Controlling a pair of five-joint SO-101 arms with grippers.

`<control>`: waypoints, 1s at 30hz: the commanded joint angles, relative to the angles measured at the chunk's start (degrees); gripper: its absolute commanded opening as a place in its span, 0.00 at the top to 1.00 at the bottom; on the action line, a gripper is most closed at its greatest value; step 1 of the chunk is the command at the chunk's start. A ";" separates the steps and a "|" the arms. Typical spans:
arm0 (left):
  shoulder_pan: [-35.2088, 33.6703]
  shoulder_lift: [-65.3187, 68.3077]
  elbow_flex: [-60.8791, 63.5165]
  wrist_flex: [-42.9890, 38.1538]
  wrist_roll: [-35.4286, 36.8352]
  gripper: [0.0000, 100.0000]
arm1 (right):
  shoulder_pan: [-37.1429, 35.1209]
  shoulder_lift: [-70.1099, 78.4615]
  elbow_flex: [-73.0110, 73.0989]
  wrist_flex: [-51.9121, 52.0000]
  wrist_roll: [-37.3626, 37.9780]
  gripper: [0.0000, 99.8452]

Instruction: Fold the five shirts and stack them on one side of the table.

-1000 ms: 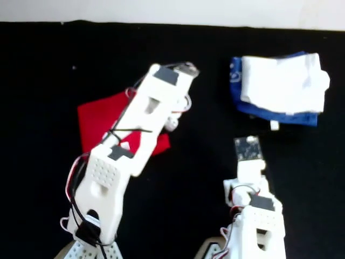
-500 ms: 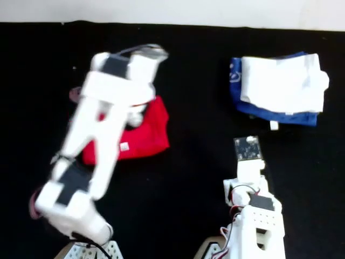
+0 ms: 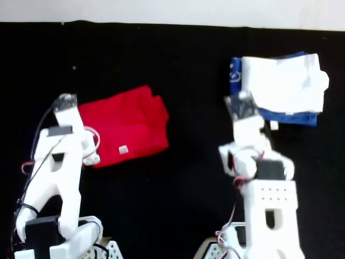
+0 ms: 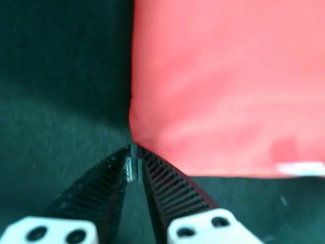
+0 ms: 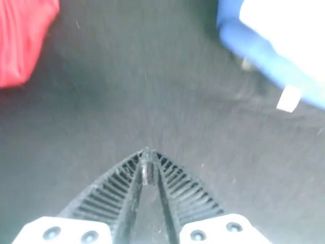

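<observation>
Left claw (image 4: pixel 133 165), closed and empty, sits at the red shirt's (image 3: pixel 129 124) left edge. Right claw (image 5: pixel 147 170), likewise closed on nothing, hovers near the white-on-blue stack (image 3: pixel 283 83).

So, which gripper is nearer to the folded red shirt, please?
Left. The left gripper sits at the edge of the folded red shirt; the right gripper is well apart from it.

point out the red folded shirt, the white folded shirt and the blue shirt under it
red folded shirt (image 3: pixel 126 127), high view, middle of its top face
white folded shirt (image 3: pixel 283 83), high view, centre of its top layer
blue shirt (image 3: pixel 288 117), high view, strip showing beside the white shirt
</observation>
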 commanded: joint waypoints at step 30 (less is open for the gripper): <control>-16.84 -40.84 20.26 7.30 -0.62 0.99 | -30.64 91.56 -93.41 19.21 -27.78 0.65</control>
